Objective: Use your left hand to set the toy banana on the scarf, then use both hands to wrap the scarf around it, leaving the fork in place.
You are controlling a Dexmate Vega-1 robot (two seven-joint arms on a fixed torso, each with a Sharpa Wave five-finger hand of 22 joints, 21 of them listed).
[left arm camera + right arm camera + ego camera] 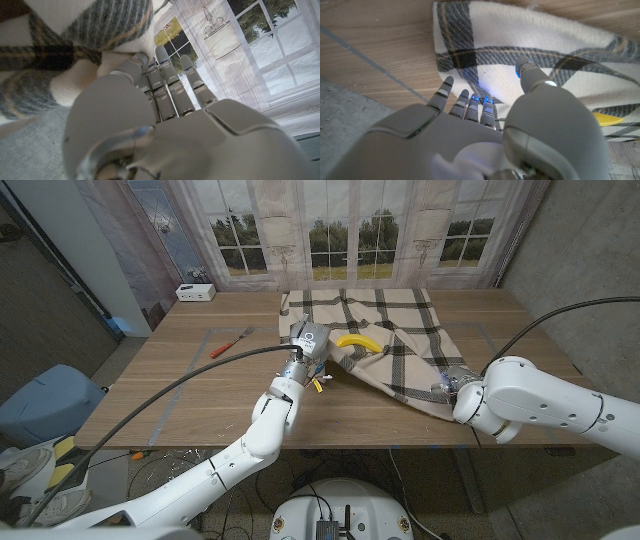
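Head view: the toy banana (358,341) sits centre frame on the scarf (400,330), placement done, wrapping left; fork (229,344) untouched at left.

Left wrist: your left hand (165,95) touches scarf; grip unclear.

Right wrist: right hand (485,112) spread over cloth, holding nothing.

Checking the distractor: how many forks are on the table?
1: an orange-handled fork lies on the bare wood to the left of the scarf, clear of the left hand. Cloth folds could hide others.
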